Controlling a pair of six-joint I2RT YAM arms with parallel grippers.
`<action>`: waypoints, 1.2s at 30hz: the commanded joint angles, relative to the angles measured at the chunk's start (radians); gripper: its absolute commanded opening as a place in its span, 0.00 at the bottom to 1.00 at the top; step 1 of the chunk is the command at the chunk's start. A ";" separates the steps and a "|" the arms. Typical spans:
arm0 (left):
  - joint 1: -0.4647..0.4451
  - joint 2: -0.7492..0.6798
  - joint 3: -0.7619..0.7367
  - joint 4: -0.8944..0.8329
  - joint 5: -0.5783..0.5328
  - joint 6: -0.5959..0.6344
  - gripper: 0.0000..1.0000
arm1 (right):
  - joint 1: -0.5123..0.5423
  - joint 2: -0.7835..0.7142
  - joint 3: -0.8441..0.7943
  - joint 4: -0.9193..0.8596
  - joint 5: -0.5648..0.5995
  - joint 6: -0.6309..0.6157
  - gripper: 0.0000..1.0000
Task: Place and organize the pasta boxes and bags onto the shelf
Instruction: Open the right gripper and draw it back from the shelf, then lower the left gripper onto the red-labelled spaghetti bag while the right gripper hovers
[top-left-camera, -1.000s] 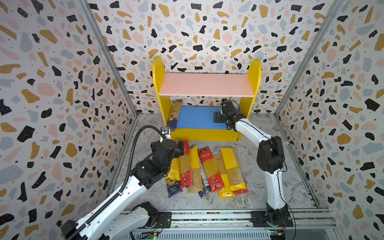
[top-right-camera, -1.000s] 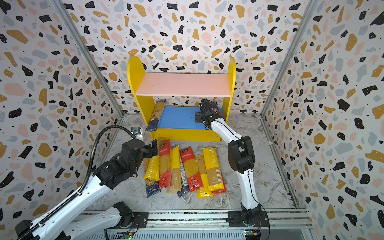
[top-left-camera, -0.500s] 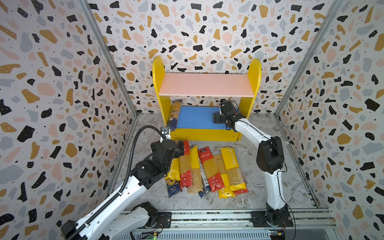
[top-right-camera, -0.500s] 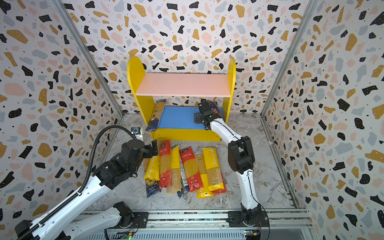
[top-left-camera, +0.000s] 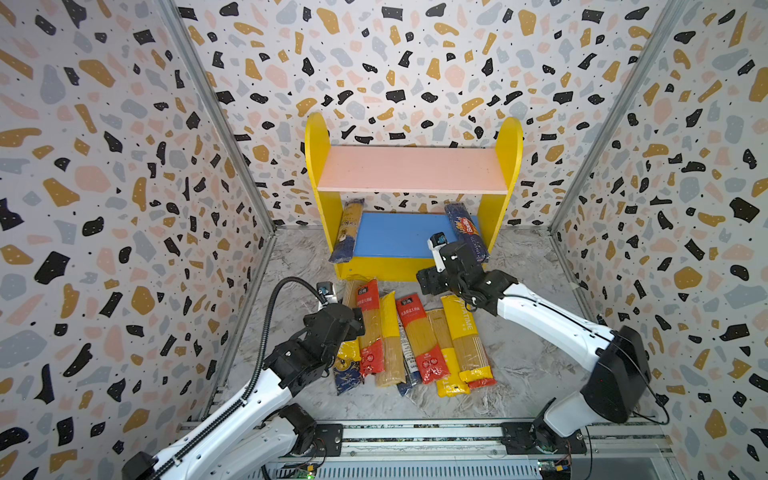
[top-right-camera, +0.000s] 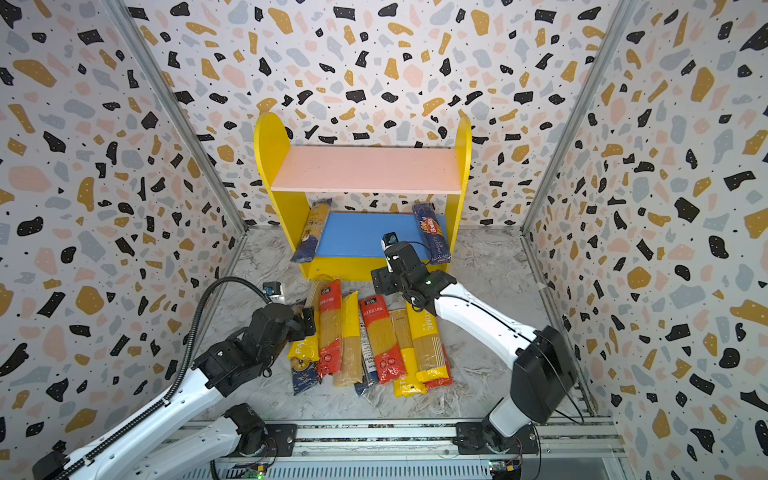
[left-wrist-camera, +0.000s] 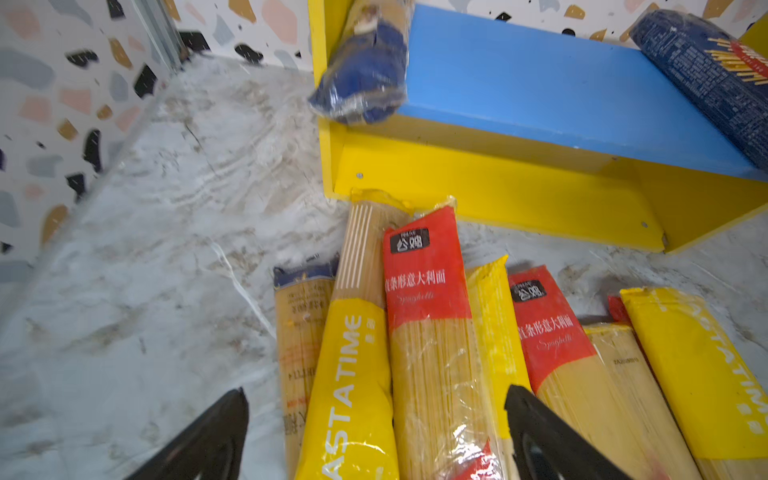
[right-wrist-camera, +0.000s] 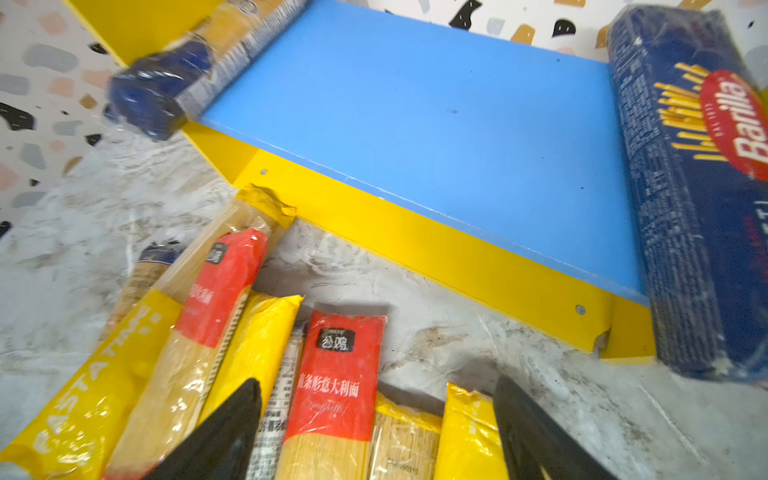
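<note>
L gripper (left-wrist-camera: 376, 392), jaws wide & empty, is hovering over the yellow-ended pack (left-wrist-camera: 353, 353), its long axis pointing toward the shelf (left-wrist-camera: 498, 195); R gripper (right-wrist-camera: 376, 382), also open & empty, is sitting farther off.

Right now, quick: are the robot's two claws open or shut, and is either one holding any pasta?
Left gripper: open, holding nothing.
Right gripper: open, holding nothing.
</note>
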 joint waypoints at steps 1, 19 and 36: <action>-0.005 -0.015 -0.088 0.069 0.105 -0.113 0.93 | 0.043 -0.118 -0.076 -0.023 0.039 0.040 0.88; -0.154 0.151 -0.281 0.370 0.162 -0.246 0.92 | 0.102 -0.475 -0.388 -0.056 0.058 0.112 0.89; -0.157 0.462 -0.199 0.515 0.191 -0.222 0.91 | 0.093 -0.466 -0.395 -0.052 0.077 0.082 0.89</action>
